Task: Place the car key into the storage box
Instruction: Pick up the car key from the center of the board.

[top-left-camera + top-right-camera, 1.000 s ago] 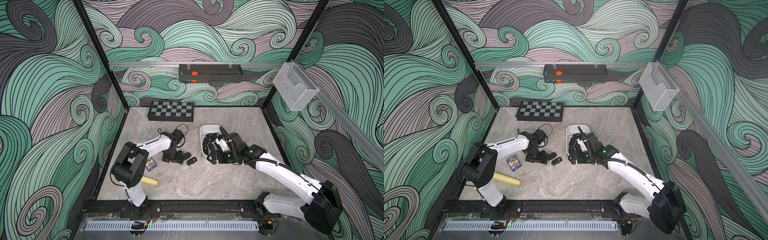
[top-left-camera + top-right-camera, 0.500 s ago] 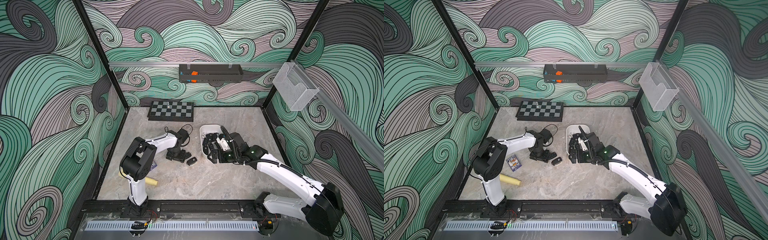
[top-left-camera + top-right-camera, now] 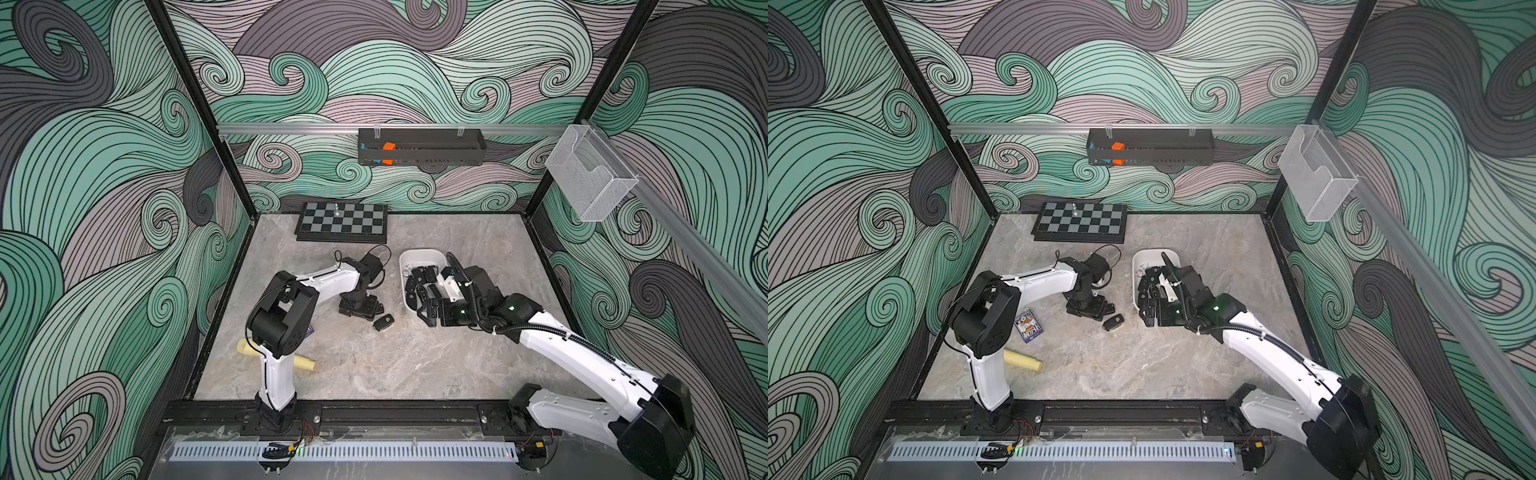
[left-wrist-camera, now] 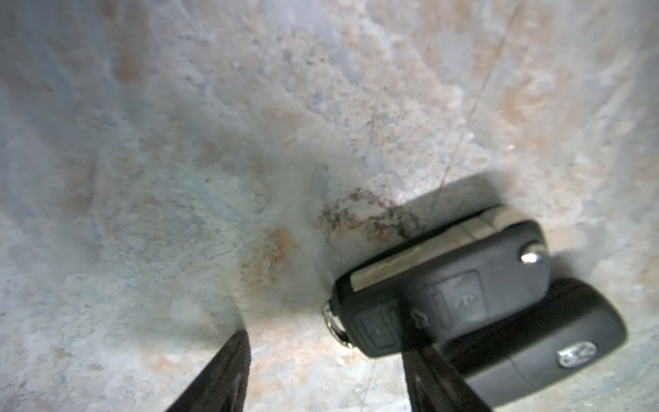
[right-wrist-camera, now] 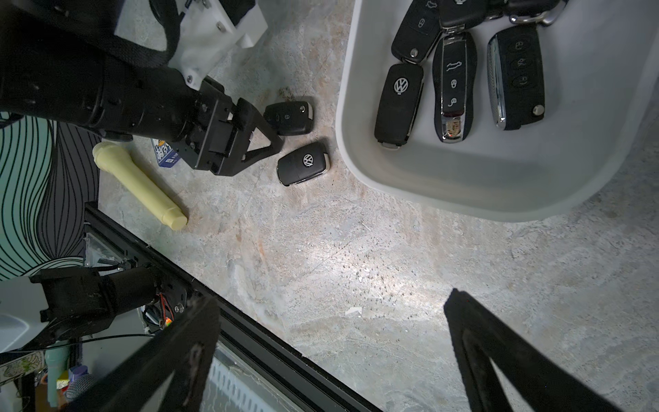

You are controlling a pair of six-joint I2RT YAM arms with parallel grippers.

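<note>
grasp step: left pincer (image 3: 360,308) open mid-frame, one finger (image 4: 435,385) over the car key (image 4: 463,271); next it must straddle it. right pincer (image 5: 333,298) open, empty.

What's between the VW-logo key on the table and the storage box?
Only bare tabletop separates the VW-logo key from the storage box, per the right wrist view.

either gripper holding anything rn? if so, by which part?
Nothing held. Left gripper is open at the table, one finger overlapping a car key, not clamping it. Right gripper is open and empty.
</note>
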